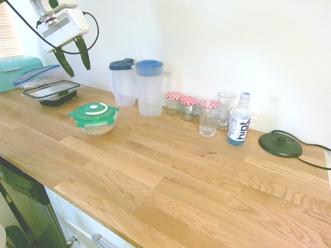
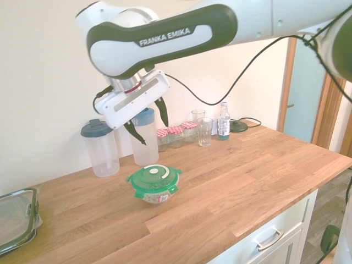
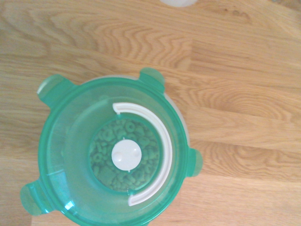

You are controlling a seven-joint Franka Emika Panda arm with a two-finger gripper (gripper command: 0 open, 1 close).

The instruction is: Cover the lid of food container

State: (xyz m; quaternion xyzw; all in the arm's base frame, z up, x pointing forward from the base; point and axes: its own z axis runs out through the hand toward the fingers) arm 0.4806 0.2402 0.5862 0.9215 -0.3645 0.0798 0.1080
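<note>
White glossy arm (image 2: 165, 33) with a dark band lettered FRANKA EMIKA, black cable trailing, white boxy hand (image 2: 147, 117) carrying two dark green-black fingers (image 2: 161, 111).

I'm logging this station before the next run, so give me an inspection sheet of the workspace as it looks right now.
Surface: wooden countertop, no spills seen.
Job's things: green lid sits on the food container, grains visible through it.
Clutter: two pitchers, three checked-lid jars, two glasses, water bottle, rectangular box.
Gripper: gripper open, empty, raised above the counter.
Cables: black corded disc, its cord running off the right edge.
Surroundings: white wall, drawers below the counter.
</note>
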